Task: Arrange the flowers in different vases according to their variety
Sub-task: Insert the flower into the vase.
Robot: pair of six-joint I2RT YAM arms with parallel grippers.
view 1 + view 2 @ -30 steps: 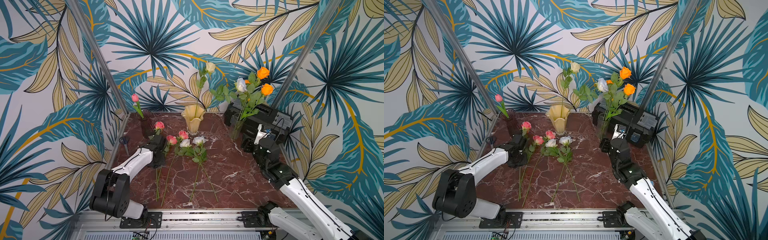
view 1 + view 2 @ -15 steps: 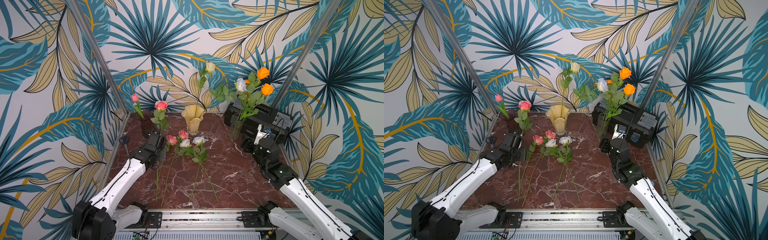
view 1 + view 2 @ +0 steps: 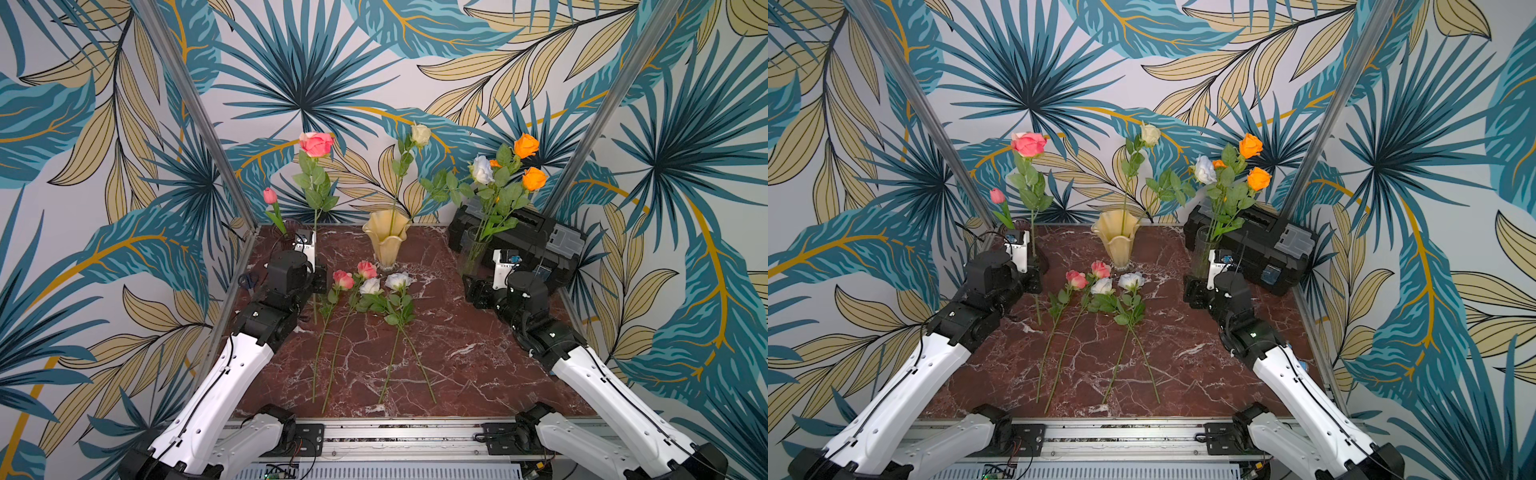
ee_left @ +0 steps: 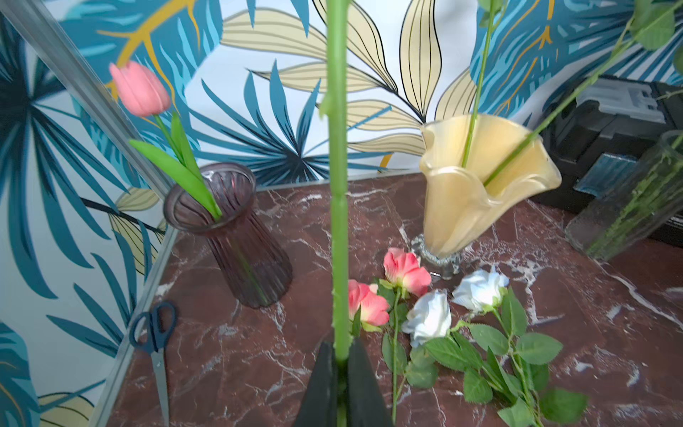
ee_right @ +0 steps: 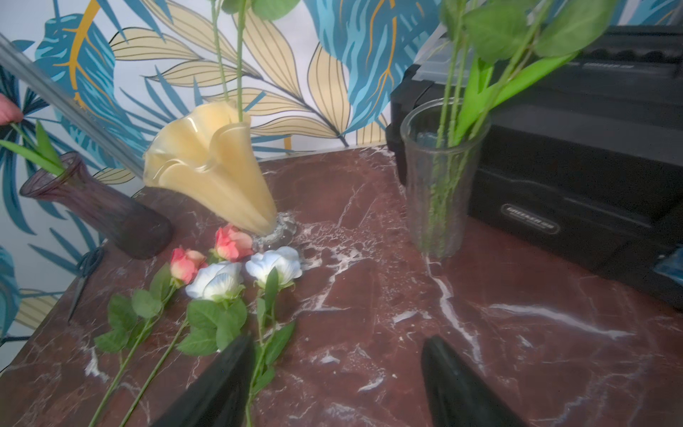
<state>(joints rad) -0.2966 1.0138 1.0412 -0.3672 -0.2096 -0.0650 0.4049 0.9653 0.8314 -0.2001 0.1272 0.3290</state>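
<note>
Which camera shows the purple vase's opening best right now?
The left wrist view: the purple vase stands whole, its open rim facing the camera, one pink tulip inside. The right wrist view shows it side-on, rim foreshortened. In both top views the left arm hides most of it.

On the red-brown marble counter, a dark purple ribbed glass vase stands back left, a cream-yellow ruffled vase back centre, and a clear glass cylinder vase back right, before a black plastic toolbox. Four pink and white roses lie before the centre vase; blue-handled scissors lie before the purple one. A tall pink rose stands in the left tool, between scissors and lying roses.
</note>
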